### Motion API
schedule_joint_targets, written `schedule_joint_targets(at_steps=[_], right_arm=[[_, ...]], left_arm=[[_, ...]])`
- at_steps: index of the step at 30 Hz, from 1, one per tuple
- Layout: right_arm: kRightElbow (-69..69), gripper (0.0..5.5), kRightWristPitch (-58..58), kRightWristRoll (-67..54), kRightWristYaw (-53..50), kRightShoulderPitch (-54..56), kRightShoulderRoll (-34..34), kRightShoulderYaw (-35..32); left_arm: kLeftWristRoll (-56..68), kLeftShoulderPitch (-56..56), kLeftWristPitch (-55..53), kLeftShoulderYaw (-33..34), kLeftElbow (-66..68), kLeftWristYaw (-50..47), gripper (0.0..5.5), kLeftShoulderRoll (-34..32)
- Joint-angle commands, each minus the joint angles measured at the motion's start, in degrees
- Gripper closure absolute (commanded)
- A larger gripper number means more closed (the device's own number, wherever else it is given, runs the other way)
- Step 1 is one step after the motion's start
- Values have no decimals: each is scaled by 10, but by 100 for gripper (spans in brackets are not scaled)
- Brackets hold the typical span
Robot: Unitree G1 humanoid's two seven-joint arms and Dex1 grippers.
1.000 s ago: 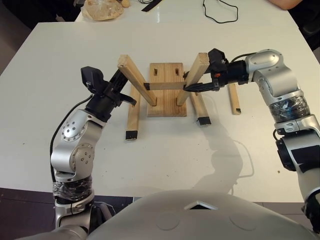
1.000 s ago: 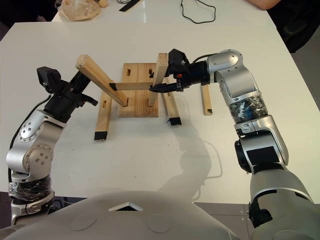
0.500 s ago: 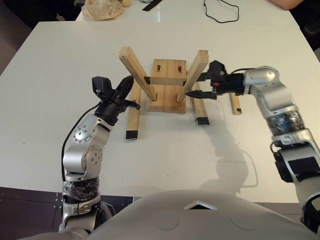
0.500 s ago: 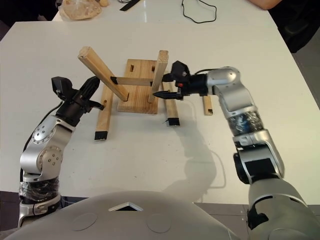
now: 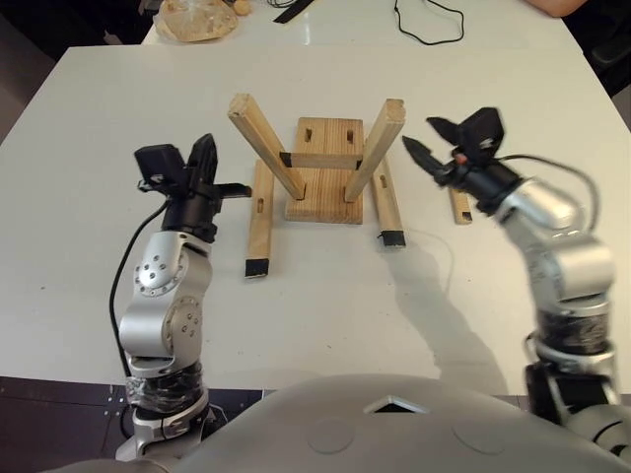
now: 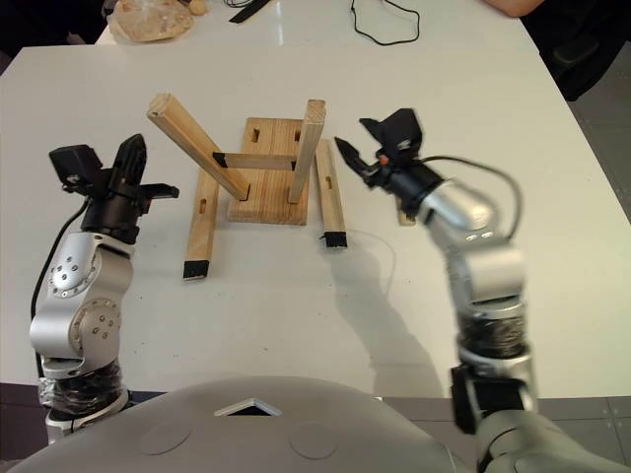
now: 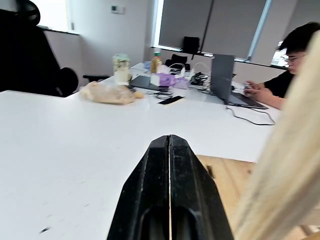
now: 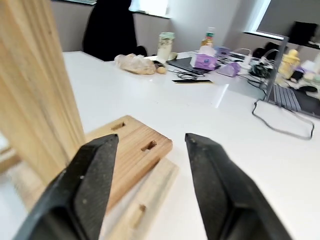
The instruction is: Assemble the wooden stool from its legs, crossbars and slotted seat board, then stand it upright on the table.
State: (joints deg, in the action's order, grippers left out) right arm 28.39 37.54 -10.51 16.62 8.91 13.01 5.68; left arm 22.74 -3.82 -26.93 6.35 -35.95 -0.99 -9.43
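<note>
Above white table (image 5: 99, 148), left pincer (image 5: 204, 156) together, right pincer (image 5: 431, 144) wide apart, both empty.

One slotted seat board (image 5: 326, 136). Four legs: left upright leg (image 5: 258, 138), right upright leg (image 5: 379, 150), left flat leg (image 5: 260, 212), right flat leg (image 5: 386, 209). One fitted crossbar (image 5: 320, 159), and probably one loose crossbar (image 5: 461, 207), half hidden

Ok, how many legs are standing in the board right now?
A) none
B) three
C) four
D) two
D: two upright legs rise from the board, joined by a crossbar; the other two legs lie flat on the table.
</note>
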Motion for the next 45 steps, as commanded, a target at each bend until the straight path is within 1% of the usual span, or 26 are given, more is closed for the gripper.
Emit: schedule_joint_targets(at_steps=[1,3,4,5,7,9,11,12,14,18,20,21,23,26,27,28,29,30,31,33,36,38,42,45], right_arm=[[48,381,24,94,-165,-10,-109,76],[51,415,29,105,-177,-12,-117,83],[32,436,17,120,-184,-10,-125,104],[17,440,8,130,-189,-8,-130,120],[-3,474,-6,146,-195,-5,-133,139],[-17,498,-17,154,-194,-4,-137,142],[-41,538,-32,159,-197,-1,-143,136],[-51,547,-39,161,-201,-1,-144,128],[-60,547,-49,165,-205,-2,-146,119],[-10,547,-52,157,-230,4,-148,32],[8,547,-39,154,-245,12,-155,-5],[16,547,-30,154,-253,19,-159,-22],[25,547,-16,156,-266,34,-170,-35],[18,547,-7,148,-242,43,-182,17],[6,547,-2,139,-213,39,-186,72],[-3,547,2,133,-193,37,-187,110],[-13,547,3,127,-168,31,-184,160],[-23,547,1,126,-151,26,-179,191],[-30,547,-2,126,-143,24,-173,203],[-42,547,-7,127,-130,20,-158,198],[-45,547,-10,128,-121,18,-148,189],[-47,547,-13,128,-121,13,-143,171],[-70,547,-34,129,-141,21,-130,90],[-95,547,-51,120,-130,29,-122,64]], left_arm=[[-30,23,-20,-76,-38,-19,550,26],[-35,23,-22,-78,-40,-21,550,29],[-54,7,-19,-108,-43,-36,550,46],[-68,-5,-16,-130,-45,-48,550,59],[-91,-20,-10,-165,-46,-62,550,73],[-108,-30,-4,-177,-45,-67,550,81],[-123,-39,3,-178,-41,-72,550,86],[-133,-43,9,-170,-36,-78,550,89],[-145,-47,15,-161,-31,-85,550,94],[-178,-43,20,-74,-45,-140,550,108],[-191,-36,15,-46,-53,-151,550,104],[-198,-25,11,-30,-54,-156,550,99],[-198,-1,2,-9,-47,-156,550,94],[-156,28,-19,-38,-30,-110,550,106],[-145,43,-24,-87,-14,-71,550,104],[-139,54,-27,-122,-3,-44,550,101],[-129,64,-30,-167,30,-15,550,111],[-121,67,-31,-197,51,5,550,119],[-117,65,-30,-212,61,14,550,124],[-117,52,-27,-221,59,11,550,130],[-122,41,-21,-217,55,9,550,126],[-128,28,-8,-198,48,7,550,115],[-136,19,20,-105,50,-26,550,110],[-127,19,30,-62,61,-20,550,100]])
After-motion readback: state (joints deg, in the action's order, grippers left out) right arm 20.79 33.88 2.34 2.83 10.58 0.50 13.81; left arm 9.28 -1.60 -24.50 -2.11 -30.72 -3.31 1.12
